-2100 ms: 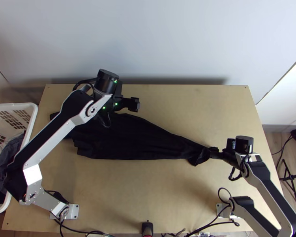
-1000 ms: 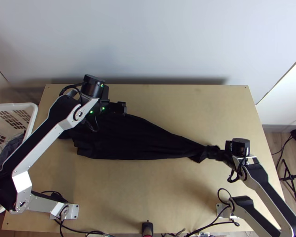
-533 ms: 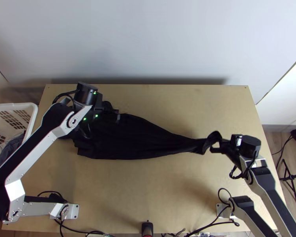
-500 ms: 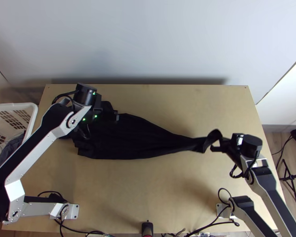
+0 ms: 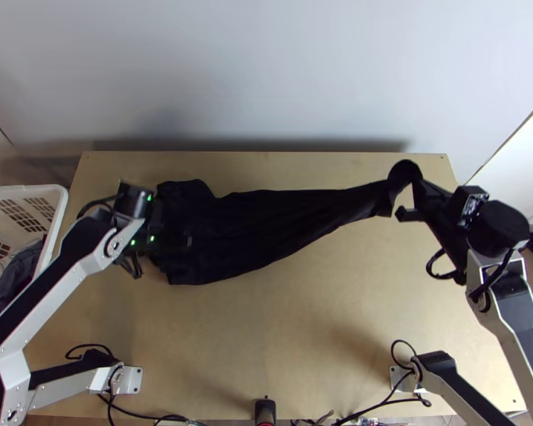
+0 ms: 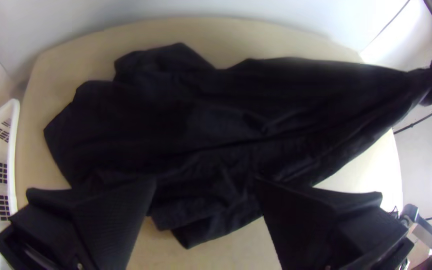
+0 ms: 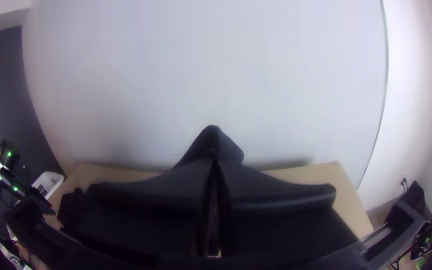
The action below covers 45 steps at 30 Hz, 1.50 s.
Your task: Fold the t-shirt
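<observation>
Top view: The black t-shirt point(image 5: 288, 220) lay across the tabletop point(image 5: 302, 319), wide and rumpled at its left part, narrowing into a gathered strip toward the right hand point(image 5: 407, 202). That strip's end curled at the right hand. The left hand point(image 5: 183, 243) was over the wide part; black against black, its outline was hard to make out, and it covered some of the cloth. The white basket point(image 5: 25, 189) and both arms were cut off by the view's edges.

Left wrist view: The left hand was released, its fingers point(image 6: 121, 215) well apart, with the t-shirt beneath and beyond them. They hid part of its near edge.

Right wrist view: The right hand was clenched on the t-shirt, a dark peak of cloth projecting past the fingertips. Which part was gripped could not be told.
</observation>
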### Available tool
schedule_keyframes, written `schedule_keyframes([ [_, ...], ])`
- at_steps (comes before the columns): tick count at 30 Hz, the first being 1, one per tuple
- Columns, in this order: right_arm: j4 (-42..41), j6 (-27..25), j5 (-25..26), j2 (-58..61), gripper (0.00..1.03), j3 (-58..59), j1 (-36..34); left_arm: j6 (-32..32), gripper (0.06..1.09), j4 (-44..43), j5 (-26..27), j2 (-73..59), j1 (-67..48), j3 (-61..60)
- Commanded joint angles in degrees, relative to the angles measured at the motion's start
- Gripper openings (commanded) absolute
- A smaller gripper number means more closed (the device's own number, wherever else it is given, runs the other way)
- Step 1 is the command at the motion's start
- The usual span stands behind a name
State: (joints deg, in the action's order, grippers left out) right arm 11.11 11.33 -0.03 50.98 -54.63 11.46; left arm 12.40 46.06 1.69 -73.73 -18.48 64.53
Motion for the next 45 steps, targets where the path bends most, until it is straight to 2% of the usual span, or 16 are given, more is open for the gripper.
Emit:
schedule_keyframes([
  [1, -2.06, 0.62, 2.67, 2.9, 0.02, -6.98, 3.39, -3.18, 1.04, -0.01, -0.02, 5.36, 1.78, -9.95],
  [8, -1.27, 0.62, 3.64, 4.39, 0.02, -7.95, 5.76, -2.21, 1.04, -4.4, -1.61, 8.96, -7.1, -20.85],
  [17, -0.66, 0.53, 5.04, 3.42, 0.02, -6.89, 6.38, 0.96, 1.04, -4.93, -3.45, 6.06, -8.15, -21.11],
  [23, -0.3, 0.53, 5.57, 3.25, 0.02, -7.07, 6.47, 2.45, 1.04, -8.27, -6.97, 4.13, -10.44, -24.02],
  [30, -0.22, 0.27, 6.27, 3.6, 0.02, -7.33, 6.47, 8.51, 1.04, -10.38, -6.79, 1.84, -14.74, -22.78],
  [45, 0.66, 0.27, 7.33, 1.05, 0.02, -3.82, 5.41, 12.47, 1.04, -10.38, -3.19, 0.61, -12.55, -21.03],
])
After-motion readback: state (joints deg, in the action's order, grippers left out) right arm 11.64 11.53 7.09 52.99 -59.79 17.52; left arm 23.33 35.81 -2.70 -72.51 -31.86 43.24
